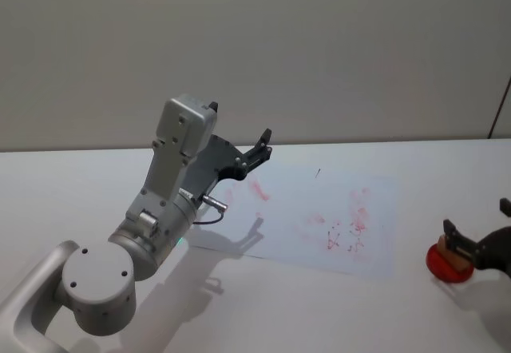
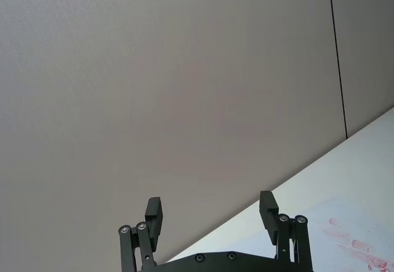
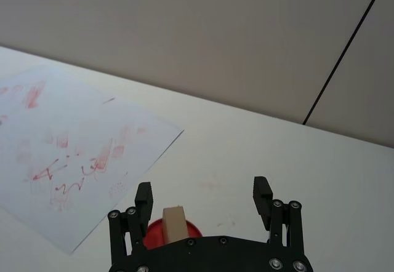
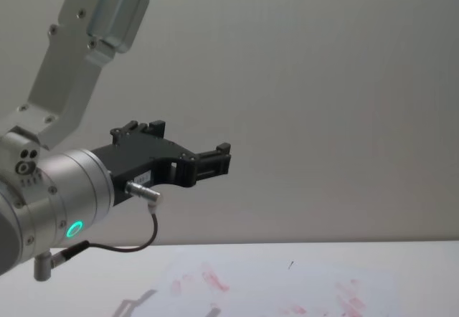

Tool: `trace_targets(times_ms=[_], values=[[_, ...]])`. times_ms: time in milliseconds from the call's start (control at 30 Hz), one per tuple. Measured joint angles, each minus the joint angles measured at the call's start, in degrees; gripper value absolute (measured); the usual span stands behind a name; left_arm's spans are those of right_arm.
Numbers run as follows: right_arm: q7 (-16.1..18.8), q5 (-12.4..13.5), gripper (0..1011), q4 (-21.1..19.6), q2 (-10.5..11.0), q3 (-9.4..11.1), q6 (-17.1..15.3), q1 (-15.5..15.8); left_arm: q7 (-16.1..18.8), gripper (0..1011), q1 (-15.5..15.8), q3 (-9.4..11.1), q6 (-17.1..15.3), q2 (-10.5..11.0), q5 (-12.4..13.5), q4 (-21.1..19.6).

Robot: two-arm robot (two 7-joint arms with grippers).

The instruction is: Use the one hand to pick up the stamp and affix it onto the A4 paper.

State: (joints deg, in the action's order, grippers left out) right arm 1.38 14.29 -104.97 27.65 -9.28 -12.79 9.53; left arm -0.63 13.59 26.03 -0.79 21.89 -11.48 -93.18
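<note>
right end effector (image 3: 203,191) fingers apart near stamp (image 3: 174,223), not gripped; lifting and pressing on paper (image 1: 319,217) to its left remain; left end effector (image 2: 209,207) apart, idle, raised.

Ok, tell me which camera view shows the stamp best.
The right wrist view: the stamp stands close up on a red pad, partly hidden by the open right tool. The head view has it small and far off at its right side, with that tool close to it.

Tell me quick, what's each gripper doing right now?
Left black gripper: open, empty, held high.
Right black gripper: open near the light-tan wooden stamp block, not gripping it.
</note>
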Motion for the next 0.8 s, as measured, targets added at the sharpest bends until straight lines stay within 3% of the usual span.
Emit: trace_targets(times_ms=[467,800], values=[[4.4,-2.0,1001,0.4,0.8,-0.4,-6.1,0.4,0.0,1001,0.0,0.0,0.0,0.0,0.0,0.0],[5.4,-3.5,1001,1.2,0.5,-0.8,-8.3,-0.1,0.0,1001,0.0,0.0,0.0,0.0,0.0,0.0]])
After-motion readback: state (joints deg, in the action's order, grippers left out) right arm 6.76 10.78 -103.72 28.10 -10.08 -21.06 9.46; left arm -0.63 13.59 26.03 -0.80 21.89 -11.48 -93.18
